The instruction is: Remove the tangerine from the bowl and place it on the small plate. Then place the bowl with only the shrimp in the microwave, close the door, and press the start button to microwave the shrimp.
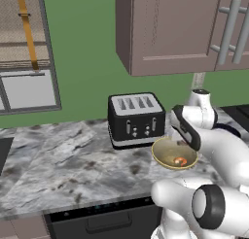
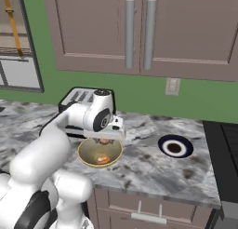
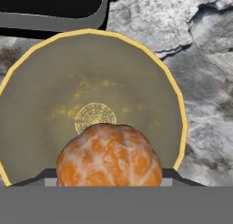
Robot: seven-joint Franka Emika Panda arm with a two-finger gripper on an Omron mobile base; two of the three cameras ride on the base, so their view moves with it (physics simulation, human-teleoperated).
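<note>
Looking down the hand view, you see the tangerine at lower centre, clamped between the gripper jaws over the bowl. Your right base view puts the bowl left of centre, shrimp inside, the small plate well apart at right.

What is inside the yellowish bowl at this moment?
In the hand view, the tangerine is held above the bowl, hiding its near part. The base views show an orange-pink piece, likely the shrimp. The tangerine hides the bowl floor beneath it.
</note>
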